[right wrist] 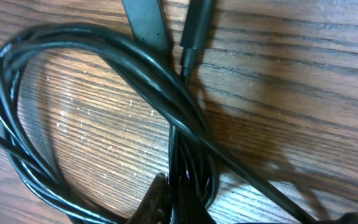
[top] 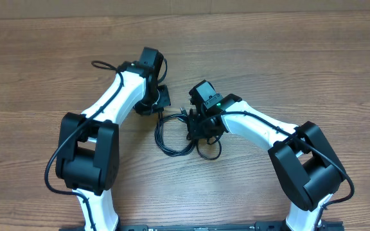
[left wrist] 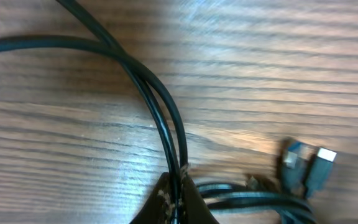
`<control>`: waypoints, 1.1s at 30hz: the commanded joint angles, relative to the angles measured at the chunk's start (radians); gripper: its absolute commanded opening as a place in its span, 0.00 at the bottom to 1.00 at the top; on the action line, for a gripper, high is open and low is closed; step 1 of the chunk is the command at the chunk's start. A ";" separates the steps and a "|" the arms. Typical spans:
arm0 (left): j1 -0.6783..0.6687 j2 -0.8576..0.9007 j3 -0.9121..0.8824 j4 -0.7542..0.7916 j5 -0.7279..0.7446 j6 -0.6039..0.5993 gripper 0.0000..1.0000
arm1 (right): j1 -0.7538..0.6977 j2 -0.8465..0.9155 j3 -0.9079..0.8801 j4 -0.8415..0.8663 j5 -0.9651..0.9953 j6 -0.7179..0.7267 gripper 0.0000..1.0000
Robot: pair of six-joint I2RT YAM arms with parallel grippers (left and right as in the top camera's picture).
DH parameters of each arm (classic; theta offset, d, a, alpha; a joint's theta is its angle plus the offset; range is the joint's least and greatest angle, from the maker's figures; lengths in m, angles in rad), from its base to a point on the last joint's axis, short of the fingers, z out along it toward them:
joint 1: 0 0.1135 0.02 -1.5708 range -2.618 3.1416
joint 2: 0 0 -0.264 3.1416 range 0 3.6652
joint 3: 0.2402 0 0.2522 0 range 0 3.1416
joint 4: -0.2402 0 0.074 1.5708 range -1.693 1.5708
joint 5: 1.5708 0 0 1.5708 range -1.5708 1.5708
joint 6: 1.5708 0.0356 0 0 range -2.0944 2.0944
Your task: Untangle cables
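Observation:
The cables [top: 169, 140] lie as thin black loops on the wooden table between my two arms. My left gripper [top: 160, 104] is at their left end. In the left wrist view it [left wrist: 178, 194] is shut on two strands [left wrist: 157, 102] that run up and to the left. Two small plugs [left wrist: 307, 167] lie to its right. My right gripper [top: 202, 128] is pressed onto the right side of the bundle. In the right wrist view it [right wrist: 178, 200] is shut on several strands of the looped bundle [right wrist: 104, 43], with a plug [right wrist: 194, 31] lying beyond.
The wooden table [top: 300, 58] stretches on all sides. The thicker arm cables run along my white arm links [top: 108, 102]. The arm bases [top: 88, 154] stand at the near edge.

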 commanded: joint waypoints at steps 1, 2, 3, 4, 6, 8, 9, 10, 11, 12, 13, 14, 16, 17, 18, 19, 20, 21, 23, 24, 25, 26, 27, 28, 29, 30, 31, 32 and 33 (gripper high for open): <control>-0.008 -0.053 0.048 -0.046 0.026 0.045 0.04 | 0.004 -0.006 -0.013 0.009 -0.017 0.034 0.04; -0.010 -0.052 0.048 -0.062 0.026 0.048 0.04 | 0.004 -0.006 -0.013 0.014 -0.017 0.051 0.04; -0.012 -0.052 0.047 -0.080 0.026 0.053 0.04 | 0.004 -0.006 -0.013 0.024 -0.017 0.058 0.04; -0.015 -0.052 0.047 -0.095 0.026 0.063 0.04 | 0.004 -0.006 -0.013 0.034 -0.017 0.058 0.04; -0.023 -0.052 0.047 -0.114 0.040 0.087 0.04 | 0.004 -0.006 -0.013 0.058 -0.016 0.066 0.04; -0.027 -0.052 0.047 -0.125 0.090 0.136 0.04 | 0.003 -0.006 -0.013 0.083 -0.016 0.094 0.04; -0.031 -0.052 0.047 -0.132 0.118 0.168 0.04 | 0.003 -0.006 -0.013 0.098 -0.016 0.113 0.04; -0.034 -0.052 0.047 -0.142 0.124 0.182 0.04 | 0.003 -0.006 -0.013 0.111 -0.016 0.129 0.04; -0.040 -0.052 0.047 -0.156 0.108 0.187 0.04 | 0.004 -0.006 -0.013 0.130 -0.016 0.136 0.04; -0.040 -0.052 0.045 -0.164 0.086 0.186 0.04 | 0.004 -0.006 -0.013 0.137 -0.011 0.135 0.04; -0.041 -0.052 0.045 -0.170 0.066 0.181 0.04 | 0.004 -0.006 -0.013 0.137 0.002 0.135 0.04; -0.040 -0.051 0.045 -0.176 0.039 0.169 0.04 | 0.004 -0.006 -0.013 0.132 0.019 0.134 0.04; -0.040 -0.051 0.039 -0.180 0.010 0.144 0.04 | 0.004 -0.006 -0.013 0.120 0.037 0.132 0.04; -0.040 -0.051 0.037 -0.181 0.006 0.138 0.04 | 0.004 -0.006 -0.013 0.117 0.037 0.131 0.04; -0.040 -0.050 0.034 -0.180 0.006 0.130 0.05 | 0.004 -0.006 -0.013 0.113 0.036 0.132 0.04; -0.042 -0.050 0.024 -0.179 0.018 0.117 0.04 | 0.004 -0.006 -0.013 0.109 0.037 0.132 0.04; -0.045 -0.050 0.018 -0.180 0.027 0.116 0.04 | 0.004 -0.006 -0.013 0.106 0.037 0.132 0.04; -0.048 -0.050 0.011 -0.180 0.030 0.116 0.04 | 0.004 -0.006 -0.013 0.105 0.037 0.132 0.04; -0.061 -0.050 -0.011 -0.175 0.028 0.116 0.04 | 0.004 -0.006 -0.013 0.103 0.037 0.132 0.04; -0.066 -0.050 -0.027 -0.166 0.028 0.116 0.04 | 0.004 -0.006 -0.013 0.103 0.037 0.132 0.04; -0.071 -0.050 -0.040 -0.157 0.029 0.115 0.04 | 0.004 -0.006 -0.013 0.103 0.037 0.132 0.04; -0.076 -0.050 -0.056 -0.143 0.029 0.115 0.04 | 0.004 -0.006 -0.013 0.103 0.037 0.132 0.04; -0.080 -0.050 -0.071 -0.127 0.028 0.115 0.05 | 0.004 -0.006 -0.013 0.103 0.037 0.131 0.04; -0.080 -0.050 -0.083 -0.114 0.027 0.115 0.13 | 0.004 -0.006 -0.013 0.103 0.037 0.131 0.04; -0.080 -0.050 -0.091 -0.103 0.027 0.115 0.17 | 0.004 -0.006 -0.013 0.103 0.037 0.131 0.04; -0.080 -0.050 -0.094 -0.097 0.027 0.115 0.24 | 0.004 -0.006 -0.013 0.102 0.037 0.131 0.04; -0.078 -0.050 -0.094 -0.092 0.024 0.115 0.30 | 0.004 -0.006 -0.013 0.102 0.037 0.131 0.04; -0.077 -0.050 -0.094 -0.084 0.020 0.115 0.36 | 0.004 -0.006 -0.013 0.102 0.037 0.128 0.04; -0.074 -0.050 -0.093 -0.072 0.018 0.115 0.38 | 0.004 -0.006 -0.013 0.102 0.037 0.128 0.04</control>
